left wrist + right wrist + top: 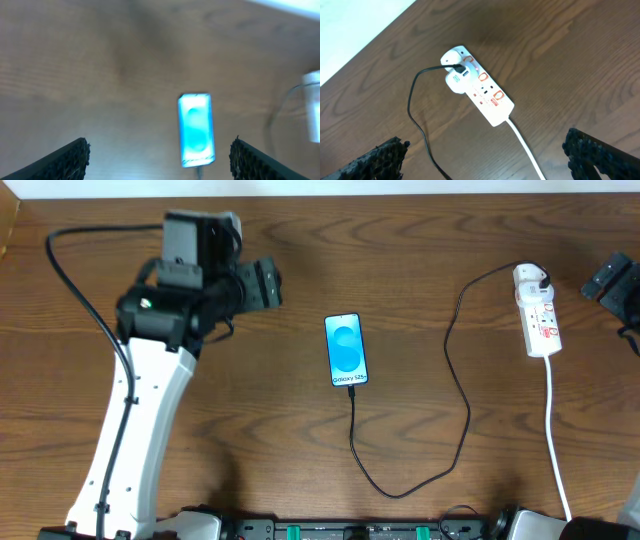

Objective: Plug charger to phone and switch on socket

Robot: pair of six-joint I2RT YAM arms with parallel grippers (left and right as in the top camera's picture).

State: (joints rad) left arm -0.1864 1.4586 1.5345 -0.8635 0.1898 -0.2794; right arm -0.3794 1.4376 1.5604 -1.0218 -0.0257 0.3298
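**Left claw (pixel 272 285), black two-finger type, and right claw (pixel 612 280), same build, both released, nothing held**

Left claw at 10 o'clock of overhead view, above brown wood-grain table (pixel 250 440). Jaws spread wide, empty. Ribbed black fingers (pixel 65 160) at lower corners of left wrist view, phone and cable between.

Right claw at 2 o'clock edge of overhead view, mostly cut off by frame. Jaws wide apart in right wrist view, fingers (pixel 377 160) at lower corners, nothing gripped.

Phone (pixel 346 350), slim rectangular smartphone with bright blue screen, flat at table centre, screen up. Dark "Galaxy S25" text at its 6 o'clock end. Blurred in left wrist view.

Charger (pixel 463 395), long thin black cable with small plug tip. Tip touching phone's 6 o'clock edge, seating not resolvable. Cable looped toward 6 o'clock, then up past phone's 3 o'clock side to white adapter (pixel 530 278).

Socket (pixel 543 325), white elongated power strip with red markings, at 3 o'clock of phone, well apart. Adapter in its 12 o'clock end. White cord (pixel 556 440) from its 6 o'clock end toward near table edge. Switch position unreadable.
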